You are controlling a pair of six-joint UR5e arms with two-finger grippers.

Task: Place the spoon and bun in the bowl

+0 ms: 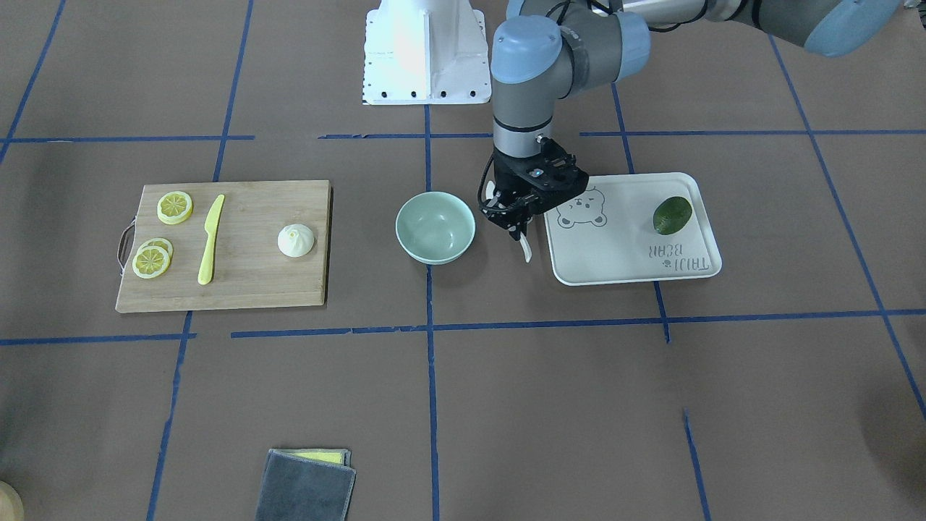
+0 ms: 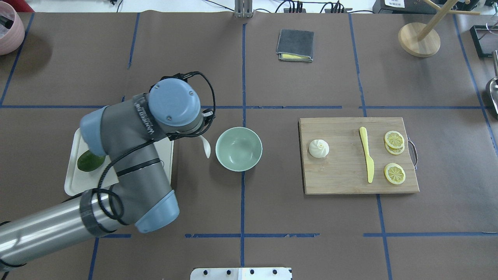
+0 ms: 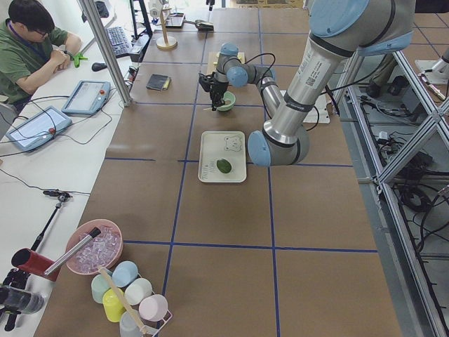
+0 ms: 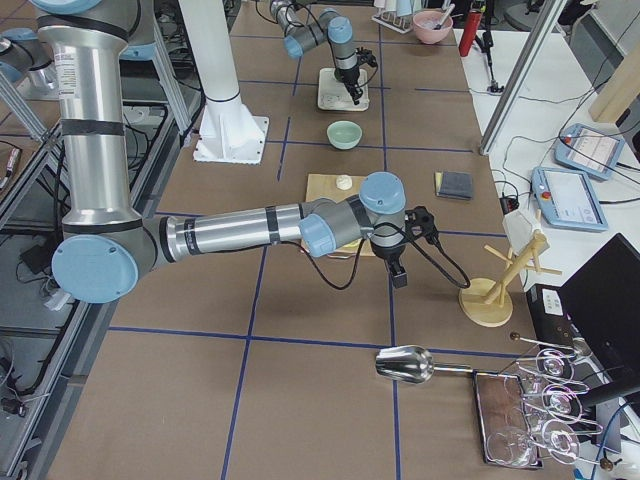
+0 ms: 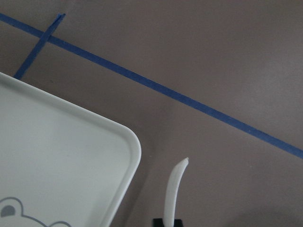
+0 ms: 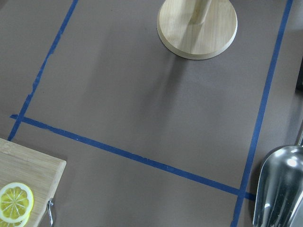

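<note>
My left gripper (image 1: pixel 515 226) is shut on the off-white spoon (image 1: pixel 526 250) and holds it above the table between the mint-green bowl (image 1: pixel 435 226) and the white tray (image 1: pixel 629 260). The spoon (image 2: pixel 206 147) hangs just beside the bowl's (image 2: pixel 239 149) rim, outside it. It also shows in the left wrist view (image 5: pixel 174 189) beside the tray corner (image 5: pixel 128 142). The bowl is empty. The white bun (image 1: pixel 296 240) sits on the wooden cutting board (image 1: pixel 239 282). My right gripper (image 4: pixel 399 277) hovers past the board's end; I cannot tell if it is open.
The board also holds a yellow knife (image 1: pixel 210 239) and lemon slices (image 1: pixel 174 207). A green avocado (image 1: pixel 672 215) lies on the tray. A grey cloth (image 1: pixel 307 485) lies near the operators' side. A wooden stand (image 2: pixel 419 39) and a metal scoop (image 6: pixel 279 189) are near the right arm.
</note>
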